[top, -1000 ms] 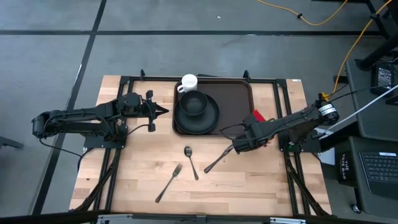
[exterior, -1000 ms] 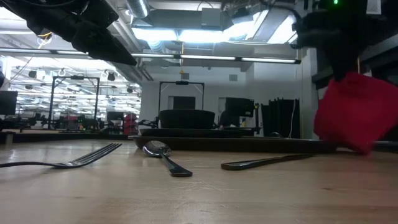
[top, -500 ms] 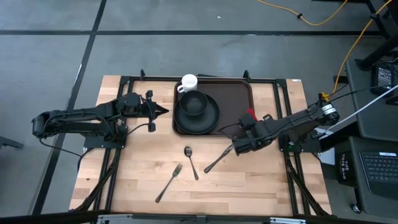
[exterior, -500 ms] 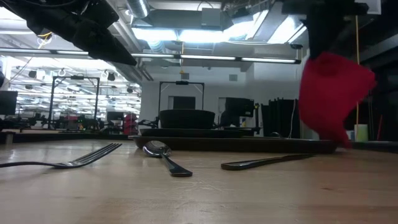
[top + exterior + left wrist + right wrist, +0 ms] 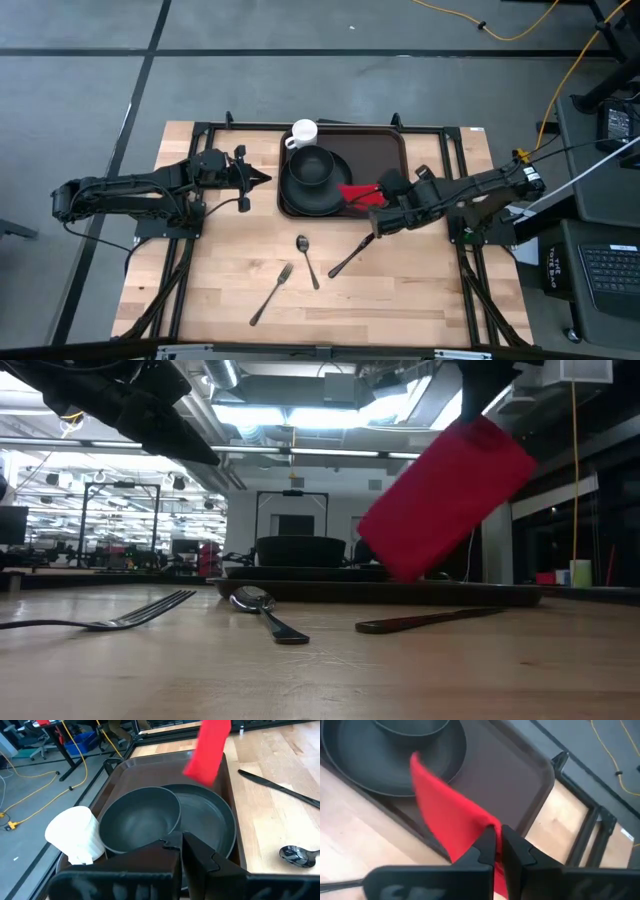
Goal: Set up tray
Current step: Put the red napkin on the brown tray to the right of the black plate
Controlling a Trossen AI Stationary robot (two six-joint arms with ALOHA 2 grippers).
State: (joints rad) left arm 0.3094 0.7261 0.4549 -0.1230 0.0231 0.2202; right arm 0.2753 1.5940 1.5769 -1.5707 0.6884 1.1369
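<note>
The dark brown tray (image 5: 380, 155) lies at the table's far middle and carries a black plate (image 5: 335, 188), a black bowl (image 5: 312, 165) and a white cup (image 5: 303, 132). A red napkin (image 5: 360, 193) hangs in the air over the tray's near right part, with my right gripper (image 5: 497, 836) shut on it. My left gripper (image 5: 264, 180) is shut on nothing and waits just left of the tray, pointing at the plate. A fork (image 5: 272, 293), a spoon (image 5: 307, 260) and a knife (image 5: 350, 257) lie on the bare wood nearer the front. My right gripper pinches the napkin's upper edge (image 5: 485, 826) between its two fingers. The fingers slant down from the table's right side. The napkin is lifted clear and slopes down from the fingers toward the plate, its free end (image 5: 400, 555) above the tray.
Black frame rails (image 5: 455, 160) run along the table's far and side edges beside the tray. The tray's right half (image 5: 520, 775) is bare. Open wood (image 5: 400, 290) lies at the front right.
My right gripper has risen, tipped and moved toward the table's left, carrying the napkin. The napkin hung by the tray's right edge with its lower end near the table. It now swings out slanted, clear above the tray near the plate.
</note>
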